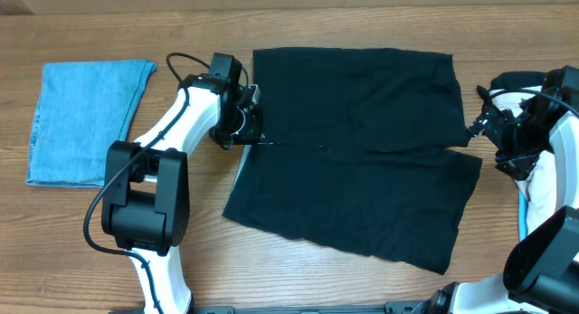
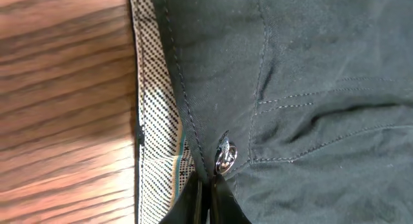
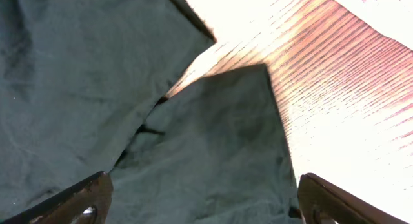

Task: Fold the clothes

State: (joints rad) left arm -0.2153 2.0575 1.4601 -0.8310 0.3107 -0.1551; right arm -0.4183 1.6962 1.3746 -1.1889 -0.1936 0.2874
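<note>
1. The large, limp black garment (image 1: pixel 362 97) is spread flat in the middle of the wooden desk (image 1: pixel 362 15). It looks like shorts to me, with the waistband on the left and two legs running off to the right, so the long axis goes left-right.
2. The left gripper (image 1: pixel 242 124) sits at the middle of the waistband edge. In the left wrist view its jaws are pressed together on the fabric beside the small silver metal button (image 2: pixel 224 159), next to the checked grey lining (image 2: pixel 155 121). Reads as pinching cloth.
3. The right gripper (image 1: pixel 479 131) is at the opposite end, by the notch where the two leg hems meet. Its jaws are spread wide and hold nothing, with the hem corners lying below and between them.
4. My guess is that the fold line is the split between the legs. Each arm is nearest its own end of it, and the right one has to close on a hem first.
5. The folded light-blue denim piece (image 1: pixel 86 119) lies well apart at far left, with neither arm on it.
</note>
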